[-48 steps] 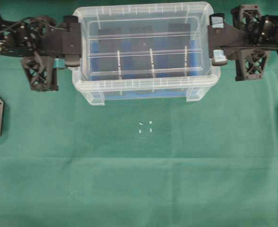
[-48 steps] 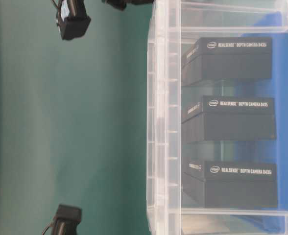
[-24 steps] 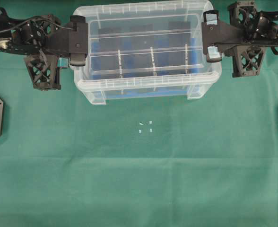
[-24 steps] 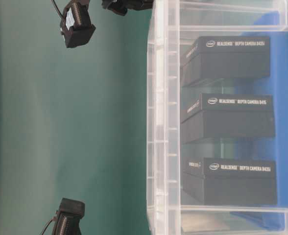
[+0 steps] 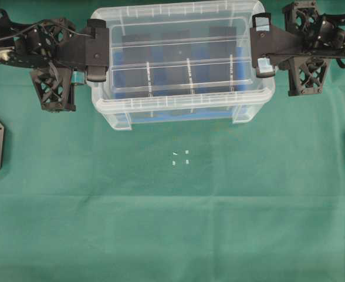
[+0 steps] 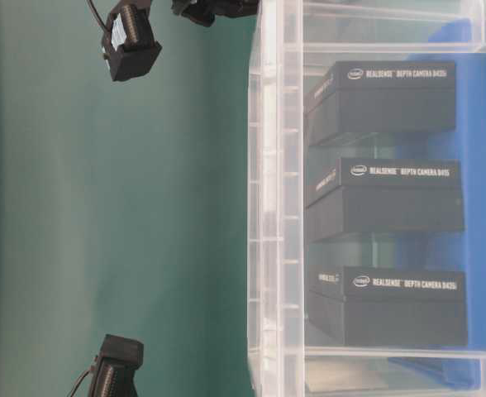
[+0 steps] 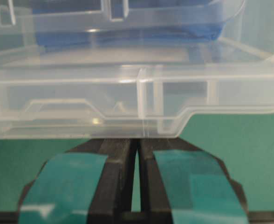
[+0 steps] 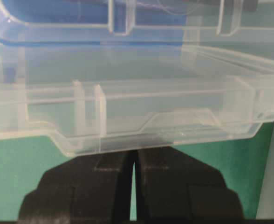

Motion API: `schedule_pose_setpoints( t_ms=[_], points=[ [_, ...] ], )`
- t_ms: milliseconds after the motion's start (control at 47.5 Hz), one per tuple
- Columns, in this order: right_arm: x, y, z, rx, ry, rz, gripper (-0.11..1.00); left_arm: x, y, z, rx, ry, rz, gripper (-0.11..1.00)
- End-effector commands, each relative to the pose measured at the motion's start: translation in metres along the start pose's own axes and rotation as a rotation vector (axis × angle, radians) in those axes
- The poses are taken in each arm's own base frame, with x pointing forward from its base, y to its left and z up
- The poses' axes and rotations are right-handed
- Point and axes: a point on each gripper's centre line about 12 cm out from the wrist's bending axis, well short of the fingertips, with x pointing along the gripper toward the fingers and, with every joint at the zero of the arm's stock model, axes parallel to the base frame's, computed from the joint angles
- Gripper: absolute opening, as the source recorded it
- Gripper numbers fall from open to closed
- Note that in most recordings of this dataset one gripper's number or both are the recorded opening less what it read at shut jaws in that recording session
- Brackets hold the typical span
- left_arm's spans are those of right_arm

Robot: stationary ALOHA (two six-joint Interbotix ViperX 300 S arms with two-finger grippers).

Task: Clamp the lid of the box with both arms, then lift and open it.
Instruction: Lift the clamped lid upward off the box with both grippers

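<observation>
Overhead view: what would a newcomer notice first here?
The clear box at the top centre of the green table, with the left tool and right tool set against the two ends of its lid. Through the wall, the table-level view shows three black boxes side by side on blue liner.

Robot lab: green cloth table (image 5: 178, 223), calibration marks (image 5: 181, 157).

An overhead camera looks straight down on the bench (image 5: 178, 223); a bench-level view, turned sideways, sits close against the box (image 6: 276, 207). Each wrist camera peers past its own tool (image 7: 138, 186) at the lid (image 8: 127, 116), shared by all.
</observation>
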Motion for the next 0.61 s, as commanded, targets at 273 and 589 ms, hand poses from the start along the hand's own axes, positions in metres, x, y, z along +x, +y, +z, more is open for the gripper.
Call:
schedule_pose_setpoints(
  t_ms=[273,589],
  points=[
    [-0.017,0.001,0.033,-0.017,-0.117,-0.012,0.00,-0.013,0.006,0.023,0.002,-0.051,0.012,0.01],
    [-0.027,-0.003,0.042,-0.014,-0.135,-0.020,0.00,-0.027,0.007,0.033,0.007,-0.068,0.016,0.01]
  ],
)
